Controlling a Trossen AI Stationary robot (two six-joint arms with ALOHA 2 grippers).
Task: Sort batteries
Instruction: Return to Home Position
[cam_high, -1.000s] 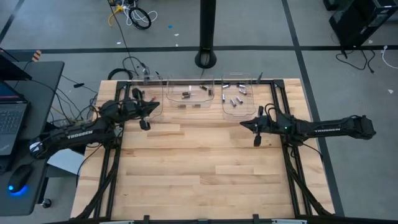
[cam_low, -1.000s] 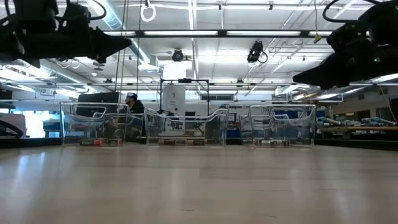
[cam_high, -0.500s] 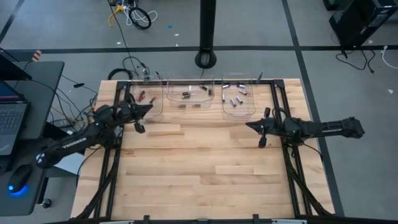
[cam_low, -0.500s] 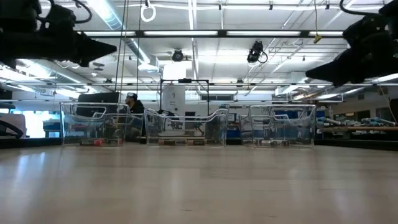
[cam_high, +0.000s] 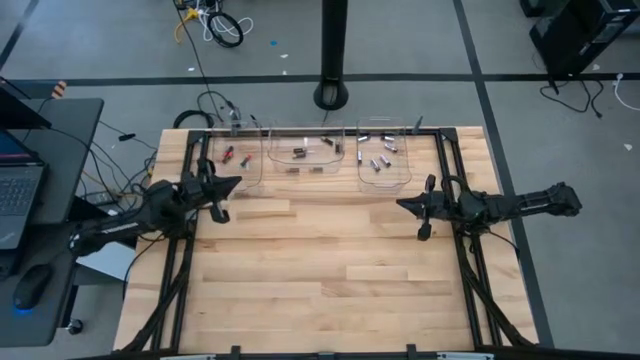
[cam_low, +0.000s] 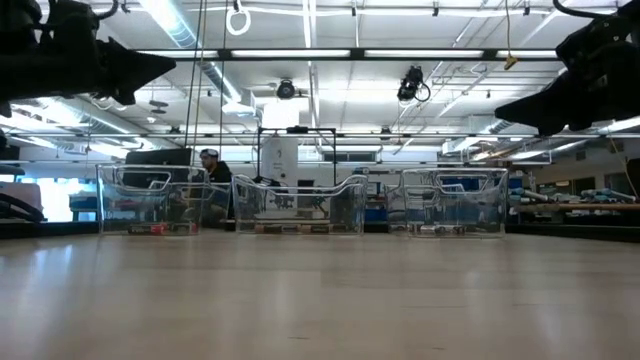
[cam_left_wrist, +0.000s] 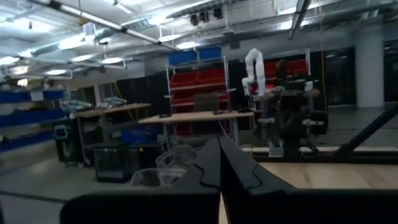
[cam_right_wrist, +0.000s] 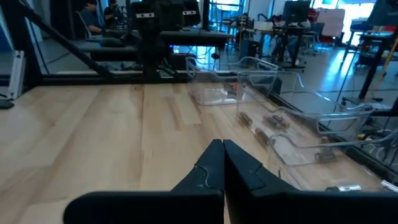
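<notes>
A wide workshop with strip lights lies behind the pale wooden table (cam_high: 320, 270). At the table's left edge the left gripper (cam_high: 226, 191) hangs above the wood. Its wrist view shows the fingers pressed together with nothing between them. Close by its tip, on the far side, sits the left bin (cam_high: 260, 165) with a few red-ended batteries (cam_high: 229, 153). Farther to that gripper's right, about midway between the two grippers, the middle bin (cam_high: 312, 151) holds several dark batteries (cam_high: 298, 152). The right bin (cam_high: 385, 182) stands near the right gripper (cam_high: 404, 204), beyond its tip toward the far edge, and holds silver batteries (cam_high: 378, 163) among darker ones. That gripper is also fully closed and empty, raised at the table's right edge. Every battery I can make out lies inside a bin.

The batteries are probably light, hard and smooth. Being round, they are likely to roll or squirt out of a loose pinch. The best hold would be across the middle of the barrel, with the fingers square to its length. Inside a bin, the clear walls leave little room for the fingers.

Compared with half a second ago, both arms have drawn outward. The left gripper has slid left and away from its bin, and the right gripper has moved a little to the right. In the low view both sit nearer the picture's edges. The bins and batteries have not moved.
</notes>
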